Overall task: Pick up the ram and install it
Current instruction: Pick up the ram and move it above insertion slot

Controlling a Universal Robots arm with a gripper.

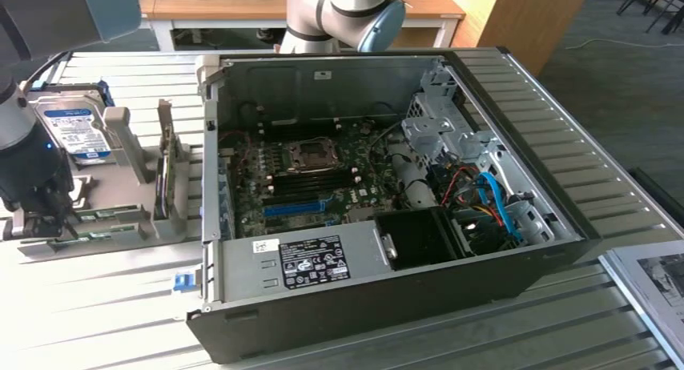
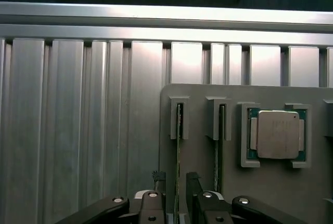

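Pincer point(image 2: 175, 179) stood wide in the wrist view, one finger on either side of the ram point(image 2: 178, 146). The ram sat on edge in its slot of the grey holder point(image 2: 270, 193). I saw a gap on both sides, so I recorded nothing as gripped. A second stick point(image 2: 221, 140) stood in the neighbouring slot, and a processor point(image 2: 276, 134) lay in its pocket just beyond. The holder rested on the slatted aluminium table point(image 2: 78, 130).

In the exterior view, the arm point(image 1: 13, 122) hung over the holder at that view's left, with a hard drive point(image 1: 73, 128) propped close behind. The open computer case point(image 1: 364, 330) lay right beside the holder, toward that view's right, with its motherboard point(image 1: 267, 158) and blue slot point(image 1: 294, 207) exposed.

Risks, in my judgement: the stick looked nearer one finger than the other, so closing could shove it sideways and bind it in the slot. A thin board pinched near one end could tilt or slip on lifting. The outer finger could also clip the second stick.
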